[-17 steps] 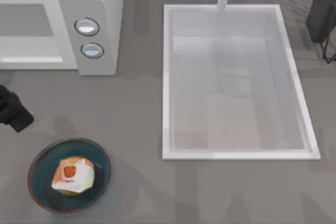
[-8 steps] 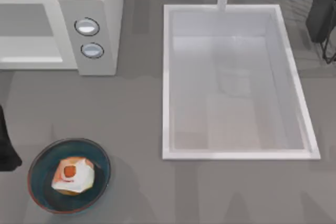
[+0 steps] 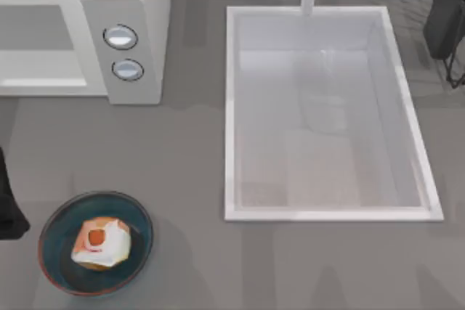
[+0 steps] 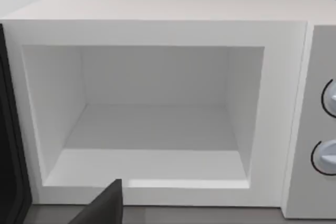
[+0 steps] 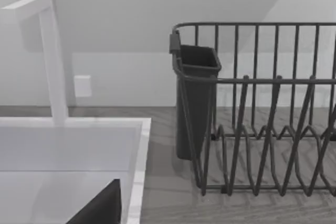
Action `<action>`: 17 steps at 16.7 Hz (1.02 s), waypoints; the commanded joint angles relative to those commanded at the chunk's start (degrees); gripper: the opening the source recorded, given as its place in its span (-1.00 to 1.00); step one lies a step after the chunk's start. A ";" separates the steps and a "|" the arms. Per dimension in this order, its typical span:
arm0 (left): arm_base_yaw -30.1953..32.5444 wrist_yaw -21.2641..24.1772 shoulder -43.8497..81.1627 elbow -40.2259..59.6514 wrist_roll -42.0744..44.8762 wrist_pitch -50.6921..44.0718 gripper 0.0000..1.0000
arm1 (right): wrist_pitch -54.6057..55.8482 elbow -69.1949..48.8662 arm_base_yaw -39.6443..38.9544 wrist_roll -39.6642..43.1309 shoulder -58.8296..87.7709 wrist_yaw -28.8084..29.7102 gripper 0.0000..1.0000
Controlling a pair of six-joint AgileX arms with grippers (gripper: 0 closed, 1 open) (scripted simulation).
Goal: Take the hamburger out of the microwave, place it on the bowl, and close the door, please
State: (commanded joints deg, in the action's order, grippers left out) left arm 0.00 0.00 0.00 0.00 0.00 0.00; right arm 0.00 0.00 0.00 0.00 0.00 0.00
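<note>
Soft, even, bright light; faint blurred shadows on the grey table (image 3: 189, 150).

Off-white microwave (image 3: 123, 5) with a plain white cavity and two silver-ringed knobs (image 3: 120, 37); whitish-tan hamburger (image 3: 102, 242) showing an orange-red patch; blue bowl (image 3: 54, 231), dark teal inside, thin orange-brown rim; grey table (image 3: 182, 150); white sink (image 3: 231, 107); dark grey dish rack (image 5: 262, 108).

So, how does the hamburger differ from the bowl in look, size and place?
The hamburger is small, blocky and whitish-tan with an orange-red patch; the bowl is round, shallow and dark teal-blue with a thin orange-brown rim. The hamburger is much smaller than the bowl. The hamburger lies inside the bowl, while the bowl rests directly on the grey table. Both sit at the table's front left.
</note>
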 joint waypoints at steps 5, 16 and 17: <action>0.00 0.00 0.00 0.00 0.00 0.00 0.10 | 0.00 0.00 0.00 0.00 0.00 0.00 1.00; 0.00 0.00 0.00 0.00 0.00 0.00 -1.00 | 0.00 0.00 0.00 0.00 0.00 0.00 1.00; 0.00 0.00 0.00 0.00 0.00 0.00 -1.00 | 0.00 0.00 0.00 0.00 0.00 0.00 1.00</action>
State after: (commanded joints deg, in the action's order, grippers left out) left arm 0.00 0.00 0.00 0.00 0.00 0.00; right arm 0.00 0.00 0.00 0.00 0.00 0.00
